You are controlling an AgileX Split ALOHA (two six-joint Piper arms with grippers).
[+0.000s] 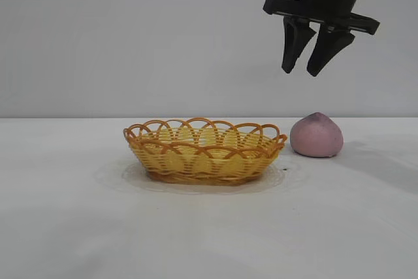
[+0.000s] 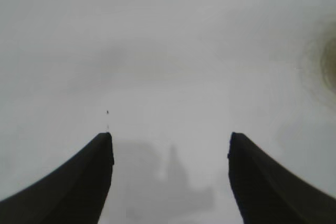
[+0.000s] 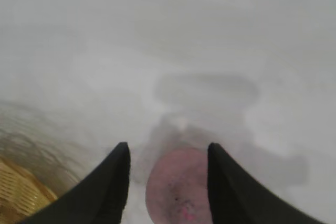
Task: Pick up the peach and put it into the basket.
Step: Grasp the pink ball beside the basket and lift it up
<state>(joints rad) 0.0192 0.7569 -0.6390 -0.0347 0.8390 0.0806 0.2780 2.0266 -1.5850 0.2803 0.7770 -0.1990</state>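
Note:
The dusty-pink peach (image 1: 317, 135) sits on the white table just right of the yellow-orange wicker basket (image 1: 205, 150). My right gripper (image 1: 302, 70) hangs open in the air above the peach, well clear of it, and holds nothing. In the right wrist view the peach (image 3: 177, 187) lies below and between my open black fingers (image 3: 107, 182), with the basket's edge (image 3: 21, 195) at one side. My left gripper (image 2: 170, 137) is open and empty over bare table; it does not show in the exterior view.
The white table (image 1: 78, 227) stretches round the basket and the peach. A plain grey wall stands behind. A blurred brownish edge (image 2: 328, 64) shows at the border of the left wrist view.

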